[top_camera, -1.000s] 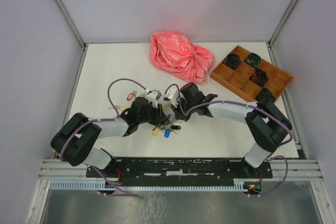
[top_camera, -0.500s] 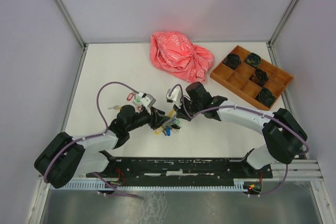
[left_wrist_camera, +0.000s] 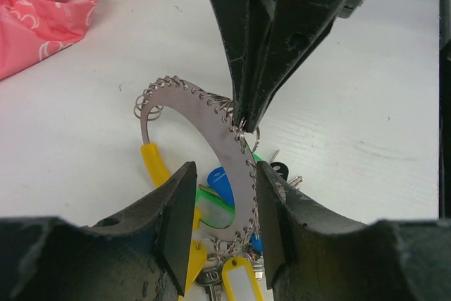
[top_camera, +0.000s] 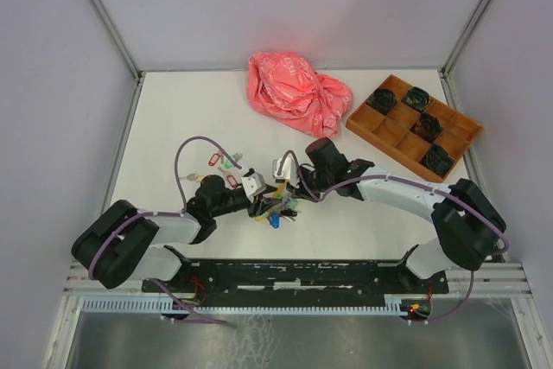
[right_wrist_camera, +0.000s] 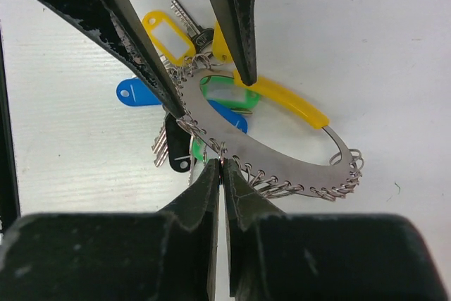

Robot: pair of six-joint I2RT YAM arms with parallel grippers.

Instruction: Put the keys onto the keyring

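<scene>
- Top view: the left arm (top_camera: 173, 226) and right arm (top_camera: 393, 186) reach inward and meet over the keys (top_camera: 275, 213), a tagged bunch on the desk (top_camera: 173, 118), centre front. A few loose keys (top_camera: 220, 163) lie just left of the bunch. A pink bag (top_camera: 298, 92) and a wooden tray (top_camera: 413, 123) sit at the back, well apart from the bunch.
- Left wrist view: the keyring (left_wrist_camera: 211, 132) is a flat crescent band with small wire loops along its outer edge. It runs between the left fingers (left_wrist_camera: 176, 209), which stand part open. One touches the looped edge and a gap shows beside the other, so I cannot tell whether they grip it. The right fingers (left_wrist_camera: 246, 54) come in from above, tips on one loop (left_wrist_camera: 242, 126). Yellow, green and blue tags lie beneath the band.
- Right wrist view: the right fingers are all but closed, pinching that loop at the keyring's outer edge. The left fingers straddle the band, one at the outer edge, one at the inner edge beside a yellow sleeve (right_wrist_camera: 289, 100). The keys cluster under that end.
</scene>
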